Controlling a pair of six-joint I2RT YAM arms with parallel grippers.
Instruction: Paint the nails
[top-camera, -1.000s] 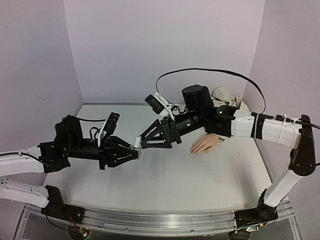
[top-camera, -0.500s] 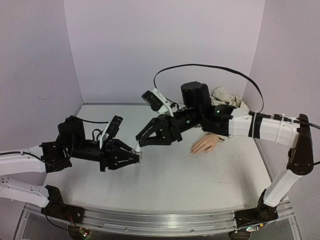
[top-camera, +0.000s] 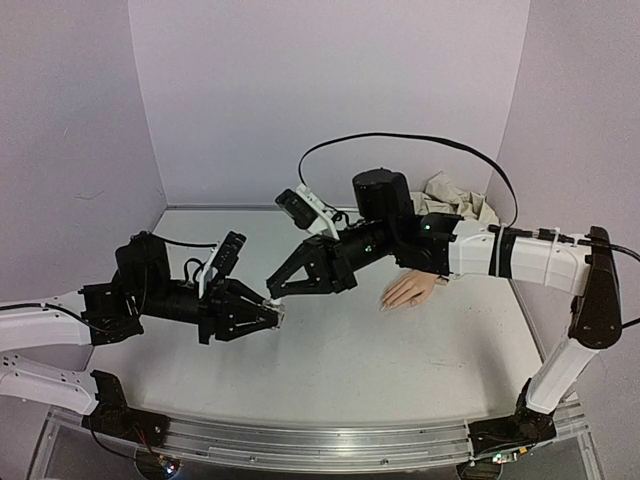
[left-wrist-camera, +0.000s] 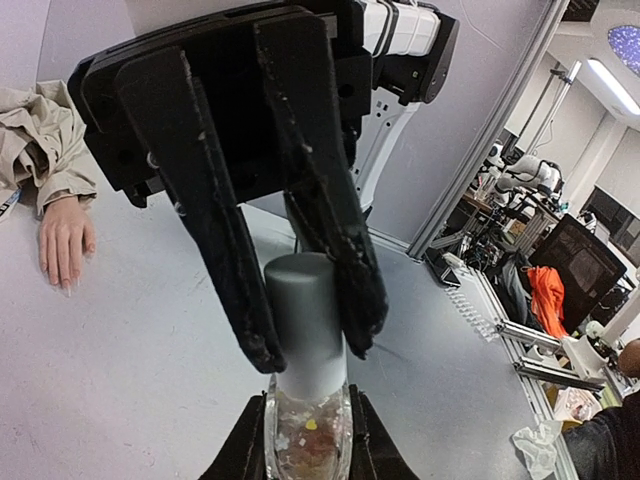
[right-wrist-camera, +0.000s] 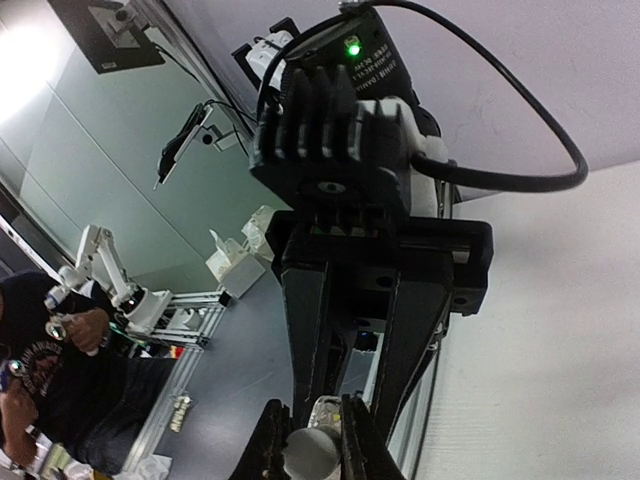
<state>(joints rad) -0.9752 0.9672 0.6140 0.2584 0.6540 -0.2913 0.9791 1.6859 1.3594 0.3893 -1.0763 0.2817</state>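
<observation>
Two holds | left gripper clamped on polish bottle | right gripper pinching grey cap | unscrew straight, bottle steady

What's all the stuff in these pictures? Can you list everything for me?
mannequin hand: one, pinkish-tan, flat on the table, right of the middle
nails: on its fingertips, too small to tell their colour
sleeve: one, beige, crumpled behind the hand
bottle: one, clear with glittery bits, held above the table
cap: one, grey, on the bottle
table: one, white, under everything
cable: one, black, looping over the right arm
left gripper: one, black, shut on the bottle
right gripper: one, black, shut on the cap
</observation>
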